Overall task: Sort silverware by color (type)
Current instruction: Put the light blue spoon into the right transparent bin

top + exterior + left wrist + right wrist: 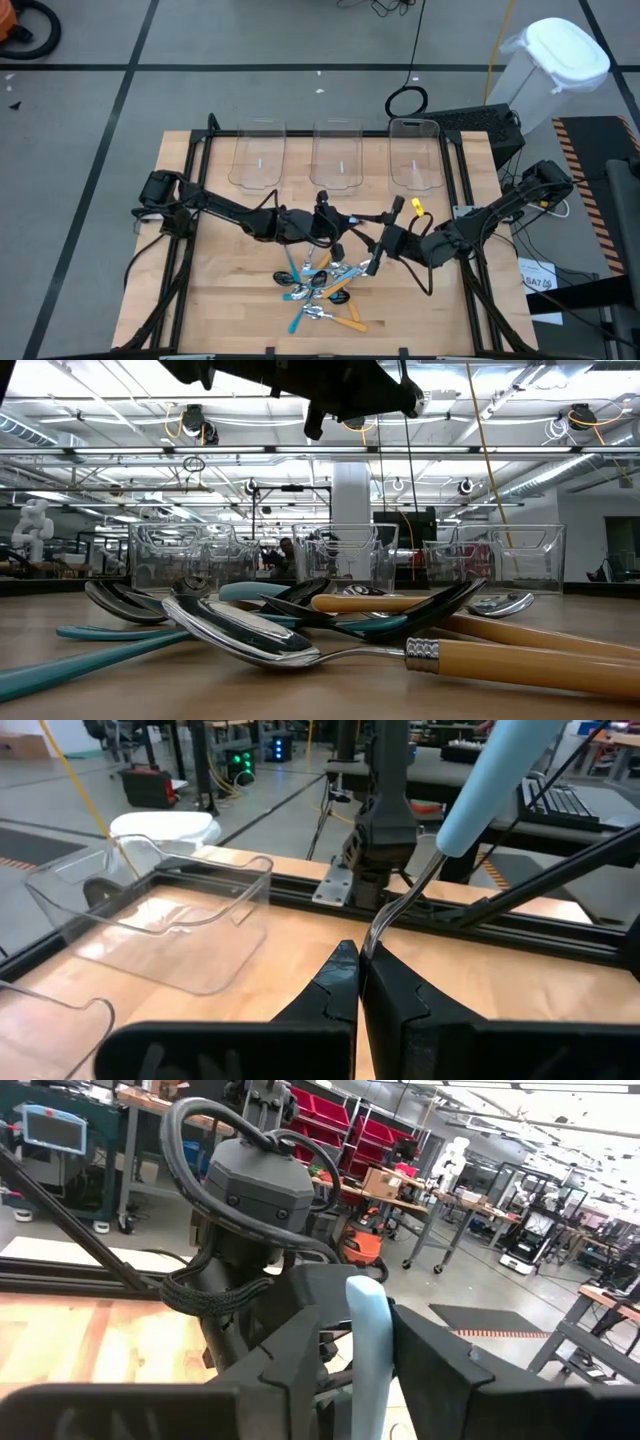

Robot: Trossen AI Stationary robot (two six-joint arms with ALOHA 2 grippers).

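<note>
The silverware lies in a heap (320,292) at the table's near middle, spoons crossing and resting on one another: teal handles (90,660), orange handles (520,665), silver bowls (240,635). My left gripper (328,232) hangs above the heap's far side, shut on a light-blue-handled spoon (490,790). My right gripper (372,262) is just to its right, closing on a light-blue handle (365,1350). I cannot tell whether this is the same spoon. Both grippers are raised; the low view shows only dark arm parts at its top. My left gripper (360,955) pinches the spoon's thin silver neck (382,925) between its two fingertips. The light-blue handle slants up and away from the pinch, lifted clear of the table. The bowl is hidden below the fingers. My right gripper (360,1315) has a light-blue handle between its two fingers, near the handle's rounded free end (366,1292). It comes at it about level, from the table's right. The handle stands upright across the fingers, and its lower part is hidden by the gripper.
Three clear plastic bins stand in a row along the table's far side: left (258,155), middle (336,155), right (414,155). A dark frame rail (330,131) runs behind them. Bare wood lies left and right of the heap.
</note>
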